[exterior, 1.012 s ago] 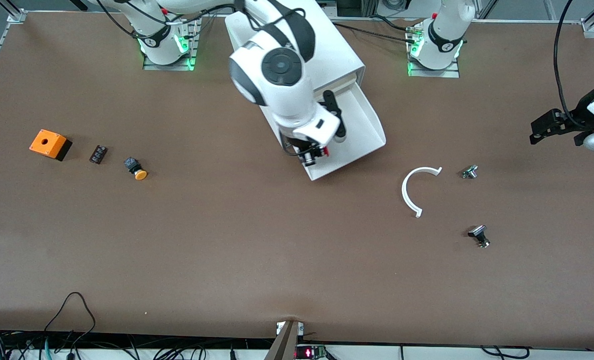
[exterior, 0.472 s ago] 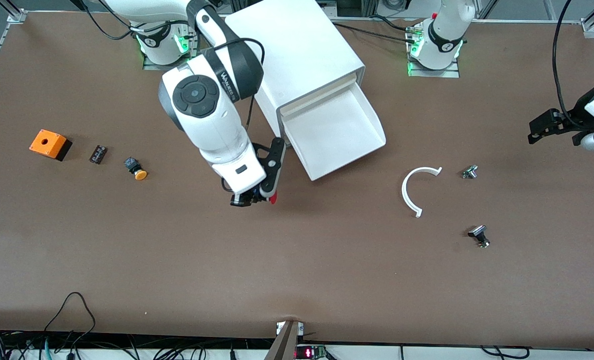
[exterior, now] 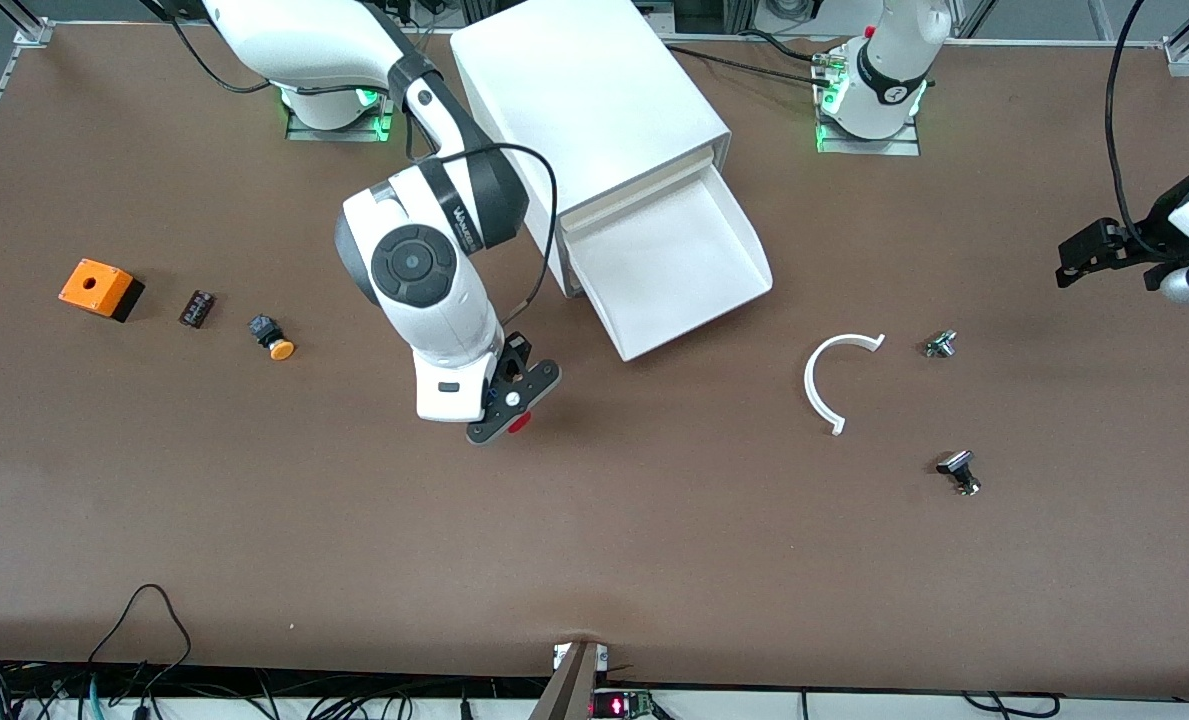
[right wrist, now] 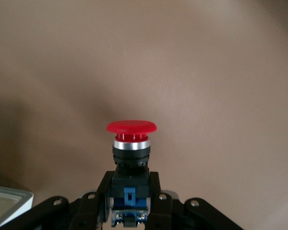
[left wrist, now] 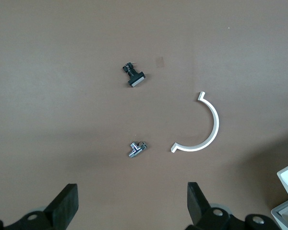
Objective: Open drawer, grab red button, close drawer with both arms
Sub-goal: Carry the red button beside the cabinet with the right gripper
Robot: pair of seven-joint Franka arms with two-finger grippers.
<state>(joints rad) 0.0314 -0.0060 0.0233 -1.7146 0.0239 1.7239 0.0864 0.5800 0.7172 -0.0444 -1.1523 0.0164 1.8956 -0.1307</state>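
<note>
Your right gripper (exterior: 510, 408) is clenched on the button (right wrist: 131, 158) — its fingers (right wrist: 156, 191) pinch the black-and-blue body while the red cap points away from the wrist. It hangs over bare table (exterior: 594, 560), toward the right arm's end from the drawer's (exterior: 669, 265) front corner. In the front view you see only a sliver of red under the fingers.

The drawer stands pulled out of the cabinet (exterior: 594, 100), its white tray showing nothing inside. The cabinet sits between the two bases, at the robots' edge of the table.

Your left gripper (exterior: 1104, 255) waits over the left arm's end of the table with its fingers (left wrist: 67, 203) spread wide and nothing between them. Its wrist camera looks down on three loose parts: a white half-ring (exterior: 834, 380), a small silver part (exterior: 940, 344) just beside it toward the left arm's end, and a black-and-silver part (exterior: 959, 472) nearer the front camera than both. All three lie apart from one another.

Toward the right arm's end you have a row of three more things, each apart from the next — an orange box (exterior: 100, 288) on a black base, a small black block (exterior: 197, 308), and an orange-capped button (exterior: 271, 337) lying on its side. The orange-capped one lies closest to the right gripper, yet well apart from it.
</note>
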